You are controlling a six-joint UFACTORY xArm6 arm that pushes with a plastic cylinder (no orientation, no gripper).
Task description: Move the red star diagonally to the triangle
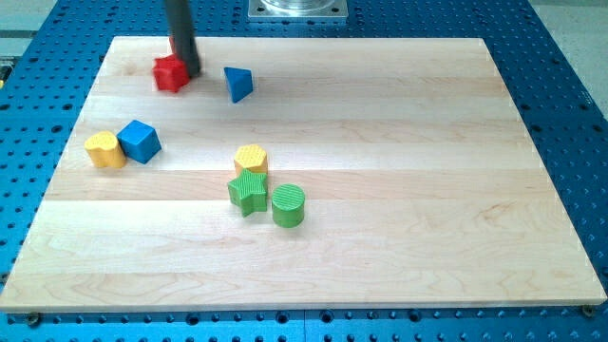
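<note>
Star not yet placed

My tip [190, 73] touches the red star [171, 73]; the blue triangle [237, 84] sits near, rightward; no gripper is fitted to show a state.

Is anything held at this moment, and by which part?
Nothing is held; the arm has no jaws. My tip touches the red star at its right side, left of the blue triangle.
</note>
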